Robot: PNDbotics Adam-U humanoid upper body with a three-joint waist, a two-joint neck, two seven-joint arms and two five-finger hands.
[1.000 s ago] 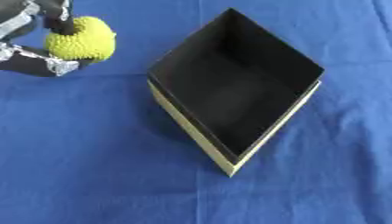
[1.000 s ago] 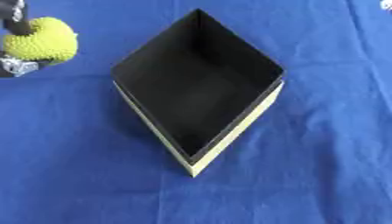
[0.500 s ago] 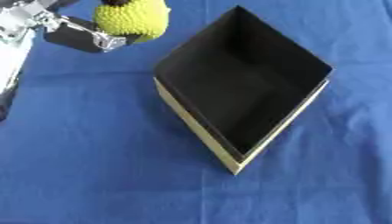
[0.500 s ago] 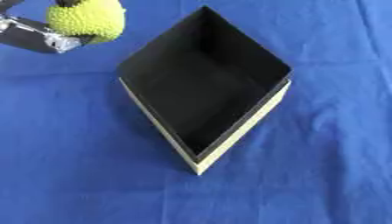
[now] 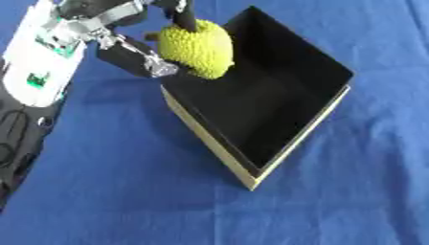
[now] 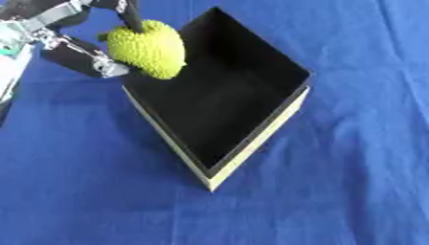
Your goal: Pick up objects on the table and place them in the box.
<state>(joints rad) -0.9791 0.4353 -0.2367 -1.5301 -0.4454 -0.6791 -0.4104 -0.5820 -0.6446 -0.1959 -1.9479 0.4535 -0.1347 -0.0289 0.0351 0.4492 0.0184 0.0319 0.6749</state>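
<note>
- Cloth (image 5: 117,191): blue, under everything.
- Box (image 5: 322,122): black inside, open, empty, one corner toward the camera.
- Left hand (image 5: 126,45): fingers curled round the fruit (image 5: 199,50), pinching it over the box's left rim.
- Fruit: bumpy, yellow-green; long axis near level.
- Advice: carry it further over the box's middle before releasing, so it clears the rim.

Left hand (image 5: 126,33) cut off at top edge.

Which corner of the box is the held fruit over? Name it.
The box's left corner, nearest the left hand. The bumpy yellow-green fruit overlaps that rim there; the far, right and near corners stand uncovered.
</note>
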